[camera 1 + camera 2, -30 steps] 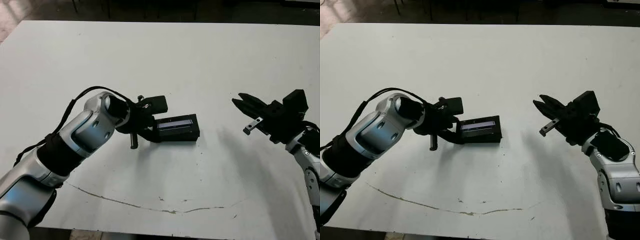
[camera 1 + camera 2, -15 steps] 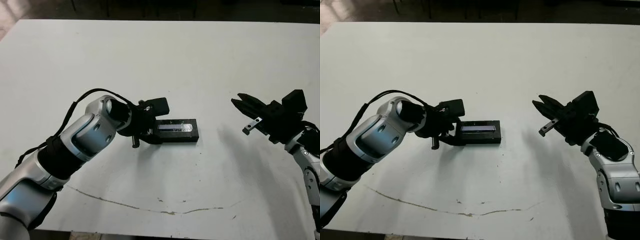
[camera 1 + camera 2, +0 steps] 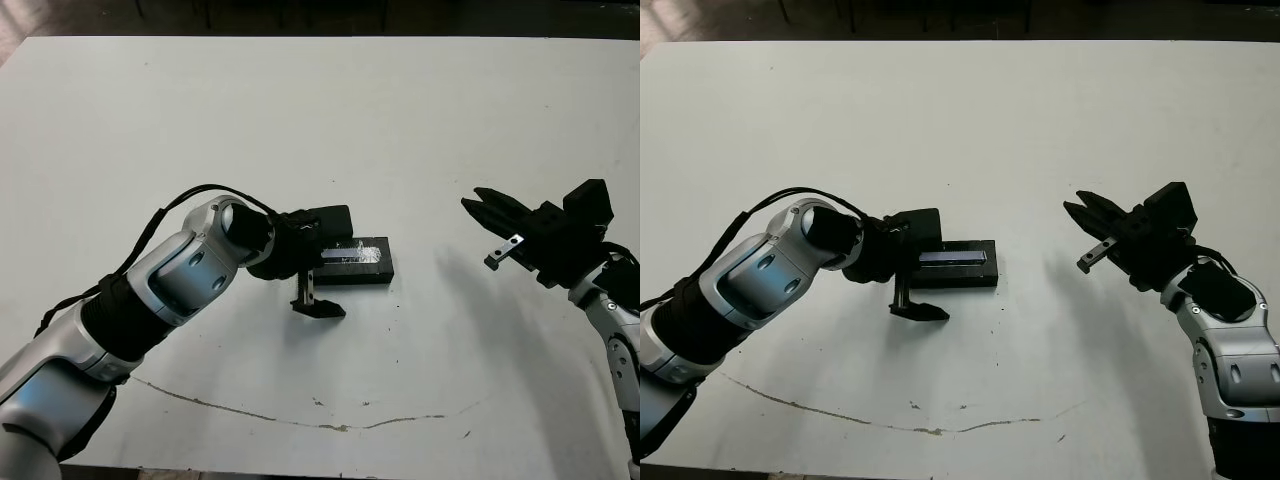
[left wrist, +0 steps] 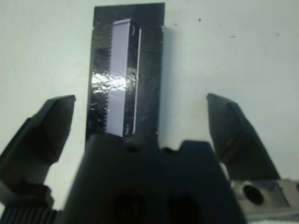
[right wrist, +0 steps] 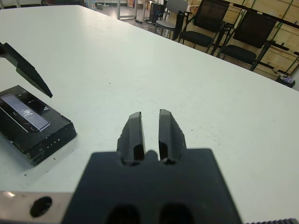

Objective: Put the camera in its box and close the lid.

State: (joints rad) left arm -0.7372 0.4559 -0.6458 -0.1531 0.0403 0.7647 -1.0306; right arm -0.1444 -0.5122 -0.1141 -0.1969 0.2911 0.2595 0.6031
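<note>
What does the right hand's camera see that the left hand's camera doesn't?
Only the right wrist view shows the black chairs beyond the table's far edge, the right gripper with its jaws nearly together, and the box's side wall. Only the left wrist view looks straight down on the lid and shows the left gripper with jaws spread wide, holding nothing. Both show the closed black box with its pale stripe, sitting on the white table. The right wrist view also catches one left finger tip.
</note>
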